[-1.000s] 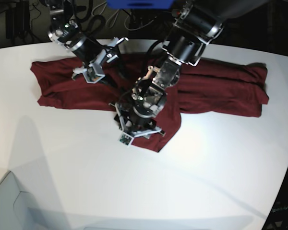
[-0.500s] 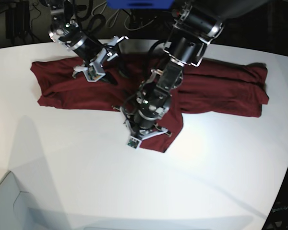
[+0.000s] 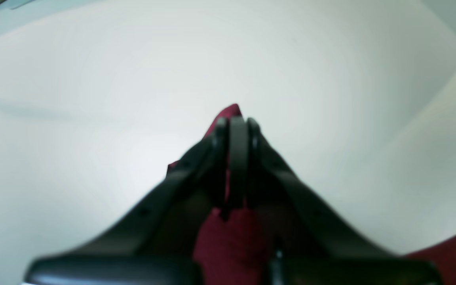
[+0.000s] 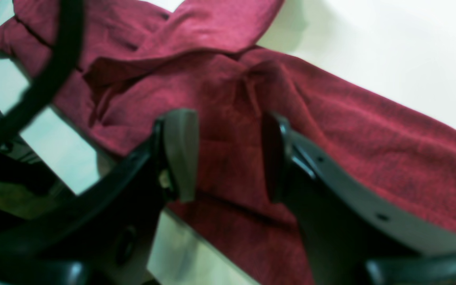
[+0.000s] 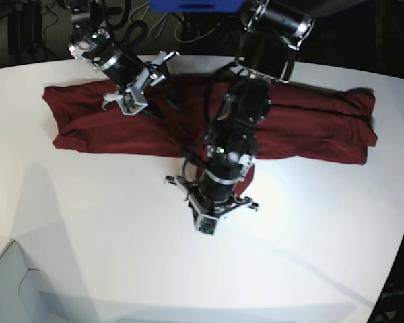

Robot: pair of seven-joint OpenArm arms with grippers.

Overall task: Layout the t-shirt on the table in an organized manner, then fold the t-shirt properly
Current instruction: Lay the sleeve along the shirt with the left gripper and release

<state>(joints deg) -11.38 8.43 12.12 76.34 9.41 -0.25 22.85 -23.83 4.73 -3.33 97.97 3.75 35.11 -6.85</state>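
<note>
The dark maroon t-shirt (image 5: 303, 124) lies crumpled in a long band across the far half of the white table (image 5: 87, 222). At the shirt's middle front edge my left gripper (image 5: 214, 203) is shut on a fold of it. In the left wrist view the jaws (image 3: 234, 118) pinch maroon fabric (image 3: 228, 245), a tip of which pokes out past them. Over the shirt's left part my right gripper (image 5: 158, 106) hovers open. Its fingers (image 4: 180, 154) stand apart above the wrinkled shirt (image 4: 370, 150), holding nothing.
Dark cables and equipment (image 5: 27, 27) sit behind the table's far edge. A pale grey surface (image 5: 13, 289) shows at the front left corner. The table's curved edge (image 5: 398, 222) runs down the right side.
My left gripper has shut on the shirt's front fold and moved toward the table's front, drawing the fabric with it. The right arm has barely moved.
</note>
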